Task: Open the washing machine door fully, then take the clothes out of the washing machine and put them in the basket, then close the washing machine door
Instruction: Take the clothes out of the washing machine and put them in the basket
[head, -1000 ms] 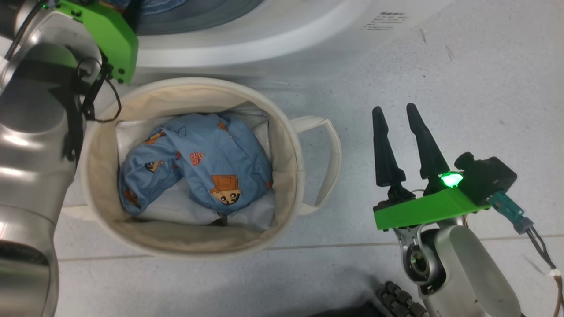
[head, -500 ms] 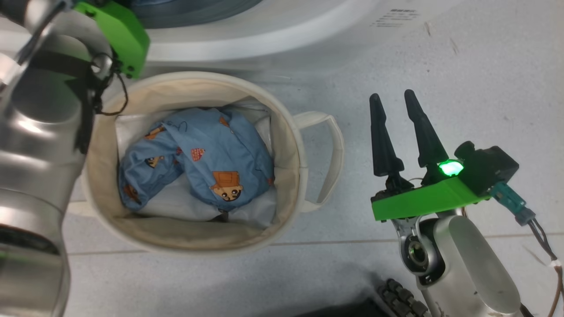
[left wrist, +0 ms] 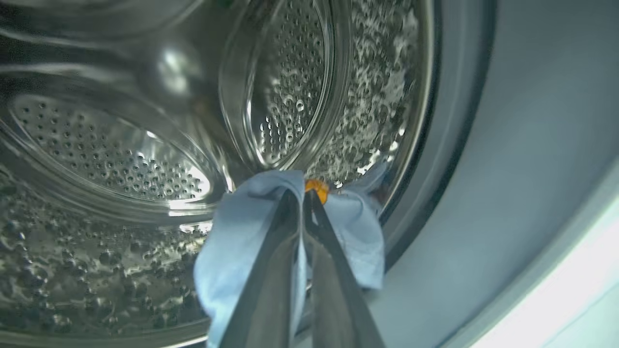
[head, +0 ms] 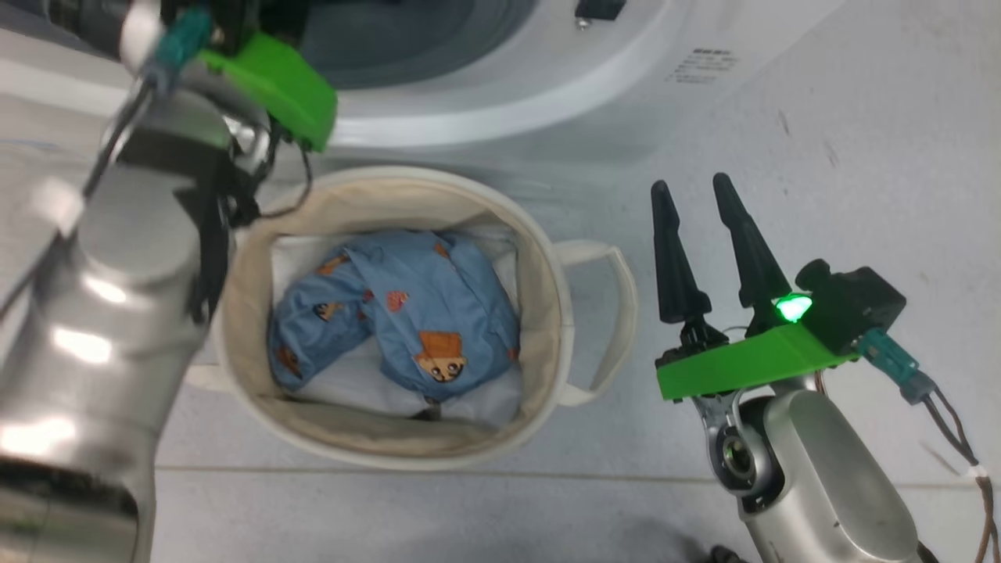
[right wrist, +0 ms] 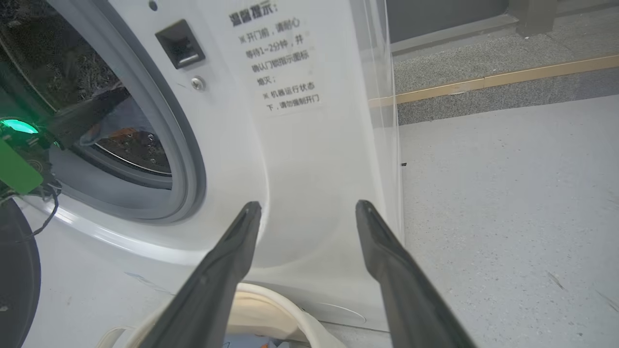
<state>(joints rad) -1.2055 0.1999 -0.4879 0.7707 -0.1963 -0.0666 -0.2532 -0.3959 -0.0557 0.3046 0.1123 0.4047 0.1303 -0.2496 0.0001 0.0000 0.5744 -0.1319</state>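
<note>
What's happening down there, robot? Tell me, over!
Left jaws shut on a blue garment inside the drum. Right jaws open, beside the basket. One printed garment lies in the basket. Nothing seen blocking the way out.

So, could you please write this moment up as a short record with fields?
left end effector: shut on the held garment, light blue, inside the drum
right end effector: open, empty, above the floor, right of the basket
basket contents: a blue printed garment on a white sheet
washing machine: behind the basket, opening uncovered
</note>
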